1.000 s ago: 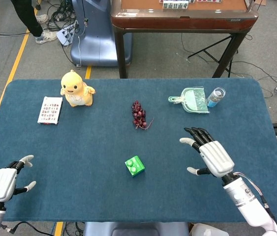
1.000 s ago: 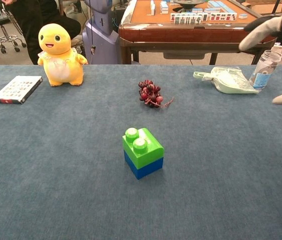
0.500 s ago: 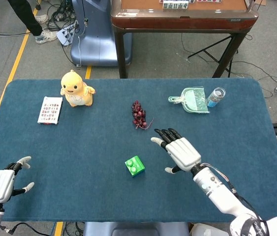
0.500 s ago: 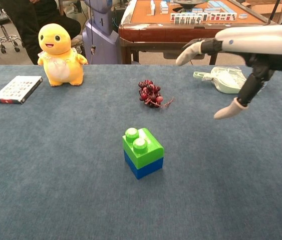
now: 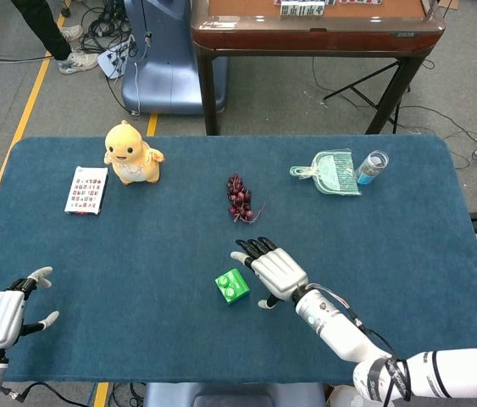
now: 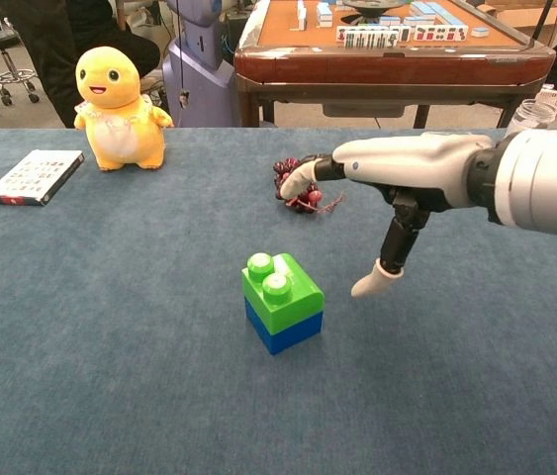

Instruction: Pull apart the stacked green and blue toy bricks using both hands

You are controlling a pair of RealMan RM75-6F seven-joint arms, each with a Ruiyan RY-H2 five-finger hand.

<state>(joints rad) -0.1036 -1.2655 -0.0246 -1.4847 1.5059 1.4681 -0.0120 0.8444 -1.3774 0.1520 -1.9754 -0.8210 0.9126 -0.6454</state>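
Blue table (image 5: 136, 254): right robot hand (image 5: 276, 270), fingers spread and empty, has swept leftward beside the stacked bricks (image 5: 232, 286).

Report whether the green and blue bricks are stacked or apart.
Stacked: the green brick sits squarely on the blue brick, touched by neither hand.

right robot hand (image 5: 277, 271) now just beside the stacked bricks (image 5: 233, 286), fingers spread

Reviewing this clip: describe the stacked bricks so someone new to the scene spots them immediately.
On the blue table, look near the front middle, in front of the grapes. The stacked bricks sit just left of the open right hand: a green brick with two round studs on top of a blue one, the only blocky toy there.
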